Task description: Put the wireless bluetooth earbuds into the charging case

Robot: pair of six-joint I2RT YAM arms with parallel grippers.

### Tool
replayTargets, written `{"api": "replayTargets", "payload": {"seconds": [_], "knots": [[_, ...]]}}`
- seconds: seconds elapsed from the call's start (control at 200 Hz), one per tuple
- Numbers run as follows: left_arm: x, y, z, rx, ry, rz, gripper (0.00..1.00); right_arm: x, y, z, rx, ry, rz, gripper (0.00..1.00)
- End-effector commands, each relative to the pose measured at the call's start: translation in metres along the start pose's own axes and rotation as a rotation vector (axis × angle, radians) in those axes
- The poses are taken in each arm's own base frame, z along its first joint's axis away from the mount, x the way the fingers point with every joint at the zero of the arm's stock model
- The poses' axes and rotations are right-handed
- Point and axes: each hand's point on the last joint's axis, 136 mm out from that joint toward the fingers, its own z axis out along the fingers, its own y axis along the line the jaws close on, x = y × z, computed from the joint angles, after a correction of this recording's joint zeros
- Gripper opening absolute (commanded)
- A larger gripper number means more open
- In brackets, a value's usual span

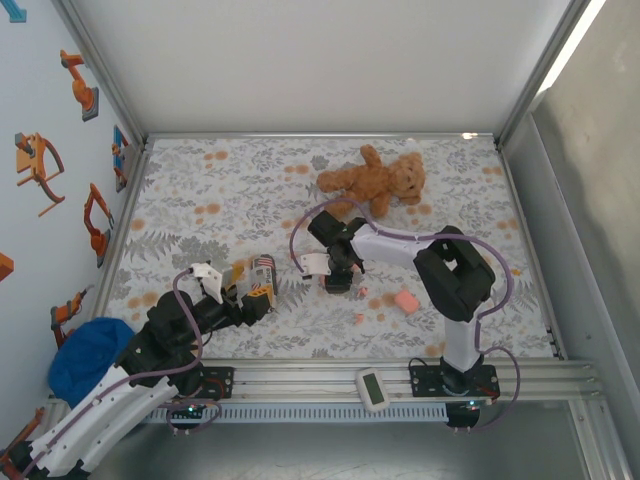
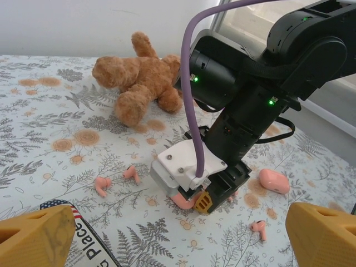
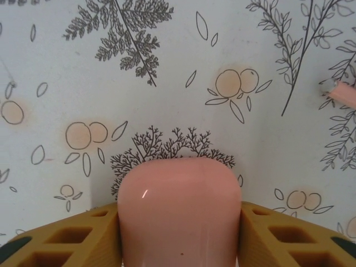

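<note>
My right gripper [image 3: 179, 236] is shut on a pink charging case [image 3: 179, 206]; its yellow fingers [image 3: 72, 236] press both sides, low over the floral table. In the left wrist view the same case [image 2: 183, 199] peeks out under the right gripper [image 2: 203, 200]. A second pink case [image 2: 274, 181] lies to its right, also in the top view [image 1: 405, 300]. Tiny pink earbuds lie loose on the cloth: two to the left [image 2: 103, 185] [image 2: 130, 173] and two to the right. My left gripper [image 2: 178, 239] hangs open and holds nothing, left of the right gripper [image 1: 338, 278].
A brown teddy bear [image 1: 375, 180] lies at the back of the table, just behind the right arm. A small white device [image 1: 371, 388] rests on the front rail. A blue bundle [image 1: 85, 355] sits off the table's left edge. A printed label [image 2: 89, 245] lies under my left gripper.
</note>
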Motion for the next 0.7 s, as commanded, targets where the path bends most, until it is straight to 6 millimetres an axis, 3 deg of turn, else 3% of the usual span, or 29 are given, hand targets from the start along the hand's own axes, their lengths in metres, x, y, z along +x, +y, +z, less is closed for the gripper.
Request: {"api": "replayTargets", "payload": {"seconds": [0.0,0.14,0.265,0.476,0.691], "knots": [[-0.002,-0.004,0.0,0.022,-0.006,0.001,0.96,0.011,-0.003,0.008,-0.015,0.045,0.025,0.45],[-0.002,-0.005,0.001,0.024,-0.005,0.001,0.96,0.009,-0.006,0.004,0.003,0.032,0.044,0.35],[-0.002,-0.006,0.001,0.03,-0.003,-0.005,0.96,0.002,-0.008,-0.006,0.043,-0.024,0.049,0.34],[0.002,-0.006,0.004,0.037,0.005,-0.029,0.96,-0.01,-0.01,-0.039,0.12,-0.134,0.063,0.34],[0.002,-0.005,0.007,0.033,-0.006,-0.053,0.96,-0.022,-0.011,-0.087,0.245,-0.294,0.085,0.33]]}}
